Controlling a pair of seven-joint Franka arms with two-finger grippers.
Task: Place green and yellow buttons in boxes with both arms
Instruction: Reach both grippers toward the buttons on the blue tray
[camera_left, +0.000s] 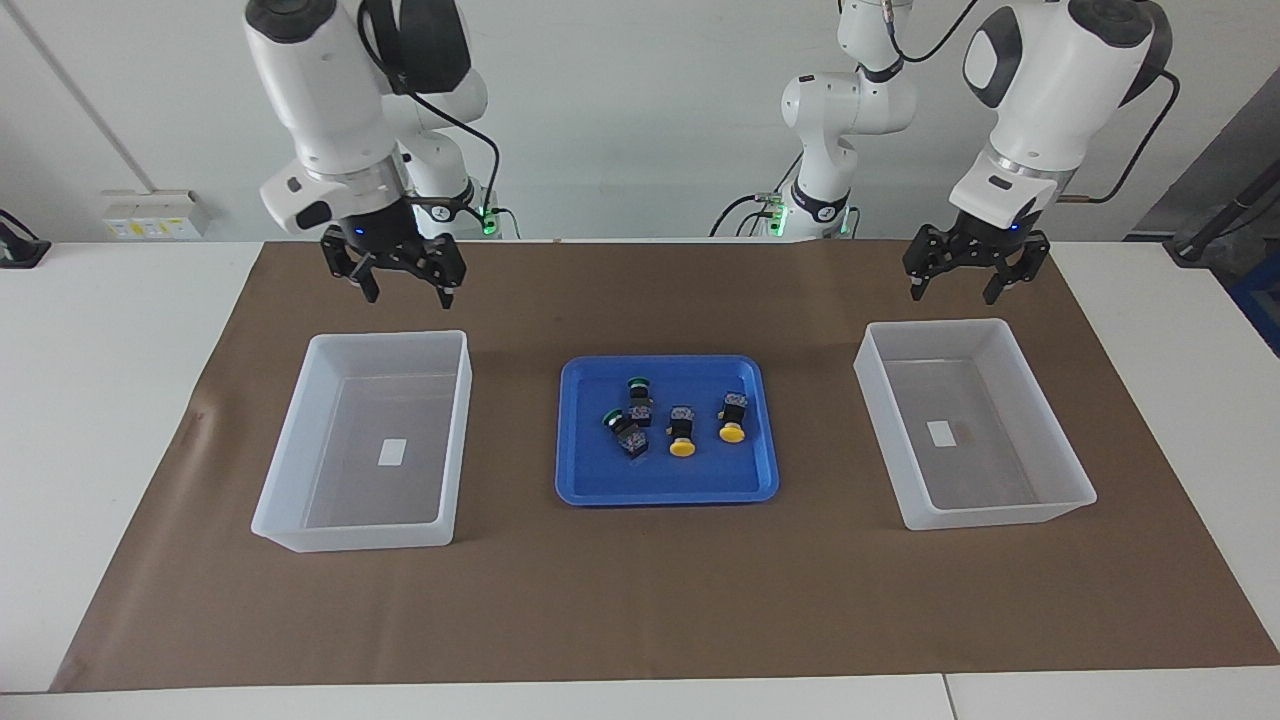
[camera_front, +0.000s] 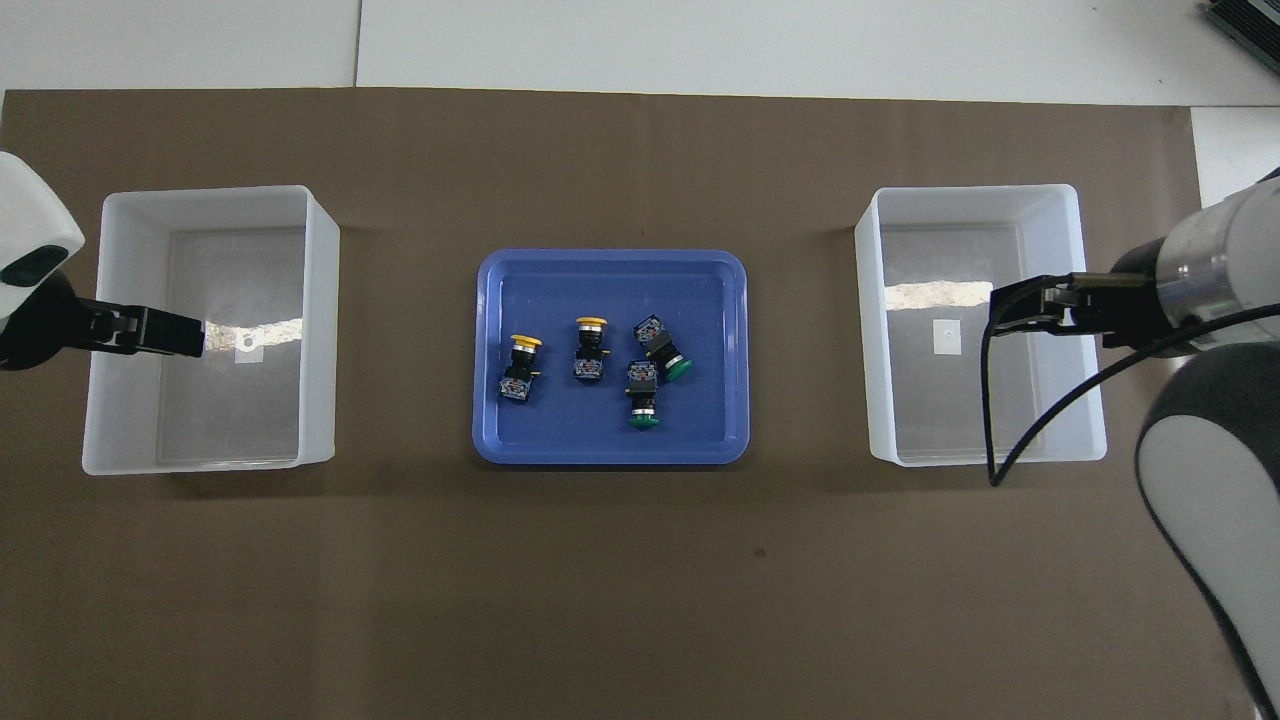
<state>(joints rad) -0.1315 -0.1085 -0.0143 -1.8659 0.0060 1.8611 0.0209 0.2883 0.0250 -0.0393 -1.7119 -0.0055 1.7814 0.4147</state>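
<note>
Two green buttons (camera_left: 640, 398) (camera_left: 627, 434) and two yellow buttons (camera_left: 682, 438) (camera_left: 733, 422) lie on their sides in a shallow blue tray (camera_left: 660, 494) at the middle of the mat. In the overhead view the green ones (camera_front: 664, 354) (camera_front: 642, 395) and the yellow ones (camera_front: 521, 366) (camera_front: 589, 348) lie close together. One translucent box (camera_left: 392, 341) (camera_front: 970, 192) stands at the right arm's end, the other (camera_left: 935, 326) (camera_front: 210, 194) at the left arm's end; both hold only a label. My right gripper (camera_left: 408, 294) (camera_front: 1000, 310) hangs open and empty over its box. My left gripper (camera_left: 955, 291) (camera_front: 192, 336) hangs open and empty over its box.
A brown mat (camera_left: 640, 600) covers the white table (camera_left: 100, 330). The tray (camera_front: 610, 456) lies between the two boxes, with bare mat around it.
</note>
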